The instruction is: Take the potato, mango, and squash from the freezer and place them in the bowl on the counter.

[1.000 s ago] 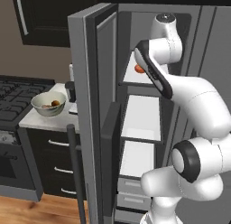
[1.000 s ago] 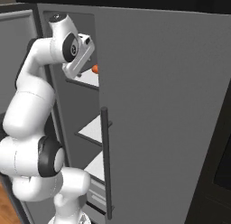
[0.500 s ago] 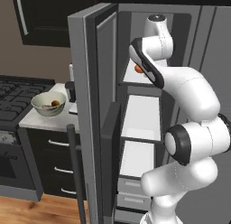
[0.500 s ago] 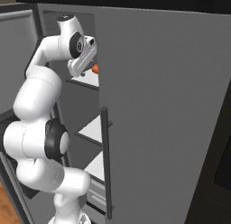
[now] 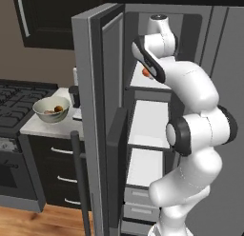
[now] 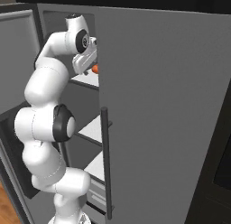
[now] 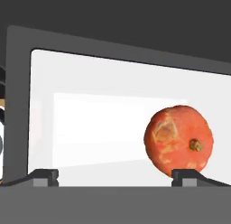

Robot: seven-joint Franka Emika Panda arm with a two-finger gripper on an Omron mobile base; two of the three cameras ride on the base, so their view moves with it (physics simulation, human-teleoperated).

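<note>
Red-orange and rounded, the squash (image 7: 179,138) sits on the white upper shelf (image 7: 90,110) inside the freezer (image 5: 100,111), and in the hand view it lies to the right, just above the right fingertip. The hand (image 7: 117,175) has its two tips set wide apart with nothing between them, and the fruit is off-centre toward one tip rather than in the middle of the gap. From the left base view the arm (image 5: 190,97) reaches up into the open compartment with the squash showing as a small spot of colour by the wrist; the right base view shows the same spot beside the door edge. On the counter (image 5: 52,125) beside the stove (image 5: 14,106) the cream bowl (image 5: 50,109) stands with some small items already in it, though what they are is too small to tell. The step in hand looks like the reach for the squash. Next the hand would need to shift sideways to centre the fruit, advance until the tips flank it, then close.
</note>
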